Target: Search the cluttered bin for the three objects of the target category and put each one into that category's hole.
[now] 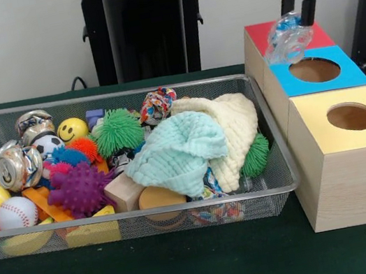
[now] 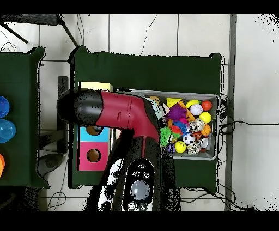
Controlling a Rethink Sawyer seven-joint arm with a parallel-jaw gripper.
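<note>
The gripper [image 1: 297,22] is hanging over the blue box, jaws clamping a crumpled clear plastic bottle [image 1: 287,40] just above it, beside the red box and well apart from the bin [image 1: 268,137].

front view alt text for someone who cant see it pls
The end effector holds a crumpled clear plastic bottle above the blue-topped box, between red-topped and yellow-topped boxes. Left, a wire bin brims with balls, cloths and cans.
</note>
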